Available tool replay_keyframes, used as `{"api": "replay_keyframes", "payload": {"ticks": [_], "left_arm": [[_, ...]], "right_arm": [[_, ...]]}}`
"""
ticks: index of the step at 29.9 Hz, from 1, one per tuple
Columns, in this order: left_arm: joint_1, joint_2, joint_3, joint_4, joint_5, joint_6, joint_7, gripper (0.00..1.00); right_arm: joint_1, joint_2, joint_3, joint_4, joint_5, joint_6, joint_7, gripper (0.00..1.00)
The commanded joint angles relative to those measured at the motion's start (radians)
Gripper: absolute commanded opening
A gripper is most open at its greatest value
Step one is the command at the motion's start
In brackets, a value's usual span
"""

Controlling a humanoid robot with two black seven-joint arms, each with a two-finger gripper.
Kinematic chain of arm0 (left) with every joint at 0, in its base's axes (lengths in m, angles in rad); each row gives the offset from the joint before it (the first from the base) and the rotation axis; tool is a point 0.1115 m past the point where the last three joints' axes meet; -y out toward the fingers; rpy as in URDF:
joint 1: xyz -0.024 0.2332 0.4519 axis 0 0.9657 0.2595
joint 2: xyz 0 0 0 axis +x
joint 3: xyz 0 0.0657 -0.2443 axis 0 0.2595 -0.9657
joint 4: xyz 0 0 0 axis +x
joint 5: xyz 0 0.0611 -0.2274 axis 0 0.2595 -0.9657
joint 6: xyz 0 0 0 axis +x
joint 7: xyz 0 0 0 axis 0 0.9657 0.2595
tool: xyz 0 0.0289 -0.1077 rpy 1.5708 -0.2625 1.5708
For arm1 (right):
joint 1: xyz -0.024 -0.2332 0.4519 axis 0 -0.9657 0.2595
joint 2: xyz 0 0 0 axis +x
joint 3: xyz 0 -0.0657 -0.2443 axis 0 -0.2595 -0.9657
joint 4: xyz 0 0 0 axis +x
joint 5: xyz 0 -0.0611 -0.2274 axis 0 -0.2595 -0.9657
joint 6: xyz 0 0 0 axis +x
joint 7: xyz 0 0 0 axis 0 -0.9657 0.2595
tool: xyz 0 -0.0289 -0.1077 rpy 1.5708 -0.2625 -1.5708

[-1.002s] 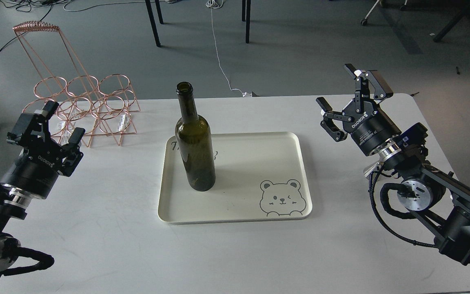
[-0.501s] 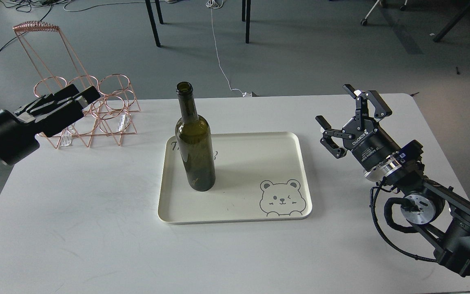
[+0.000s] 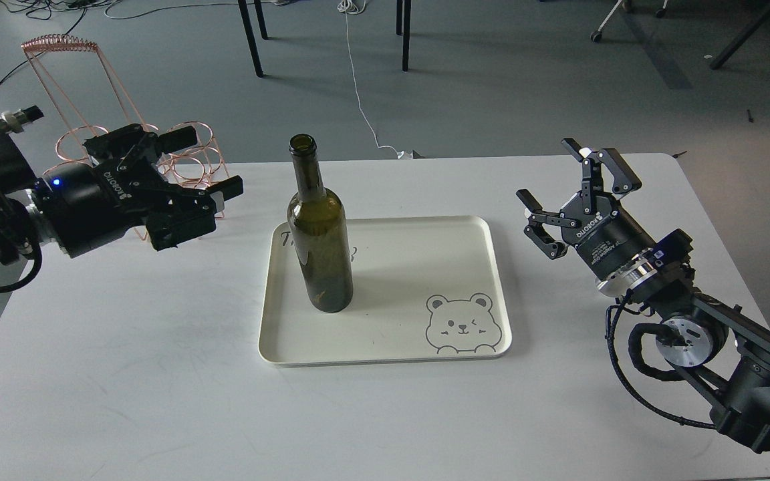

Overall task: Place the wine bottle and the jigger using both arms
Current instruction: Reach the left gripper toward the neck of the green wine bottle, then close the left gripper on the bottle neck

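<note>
Here the white bench [image 3: 158,374] carries a cream tray [image 3: 425,267] with a bear drawing, and the wine bottle [image 3: 318,240] stands upright in the tray's left half. A copper wire rack [image 3: 191,160] sits at the far left corner. The left pincer [image 3: 208,167] hangs spread wide and empty beside the bottle. The right pincer [image 3: 562,180], well apart, is likewise wide open, holding nothing.

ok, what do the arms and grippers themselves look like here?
Both arms matte black with silver joint rings. Left gripper and right gripper are black two-finger linkage types with white lettering on round bodies. A blue light shows on the left wrist; looped black cable and a silver disc joint sit on the right.
</note>
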Motion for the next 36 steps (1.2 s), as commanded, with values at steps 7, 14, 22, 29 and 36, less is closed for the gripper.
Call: {"api": "replay_keyframes", "payload": {"ticks": [7, 14, 22, 29, 36], "left_arm": [[-0.105, -0.081, 0.08, 0.027, 0.002, -0.08, 0.0, 0.98], [-0.16, -0.119, 0.125, 0.065, -0.001, -0.084, 0.0, 0.98], [-0.217, -0.187, 0.182, 0.11, 0.003, -0.08, 0.0, 0.97], [-0.217, -0.22, 0.184, 0.135, 0.006, -0.075, 0.0, 0.81], [-0.215, -0.219, 0.185, 0.138, 0.02, -0.075, 0.0, 0.46]], "right_arm": [[0.0, -0.002, 0.008, -0.003, 0.0, -0.001, 0.0, 0.99], [-0.001, 0.0, 0.017, -0.003, -0.002, -0.001, 0.0, 0.99], [-0.001, -0.002, 0.02, -0.003, 0.0, -0.005, 0.0, 0.99], [-0.006, -0.002, 0.022, -0.003, 0.0, -0.006, 0.0, 0.99], [-0.006, 0.0, 0.022, -0.003, 0.0, -0.006, 0.0, 0.99]]}}
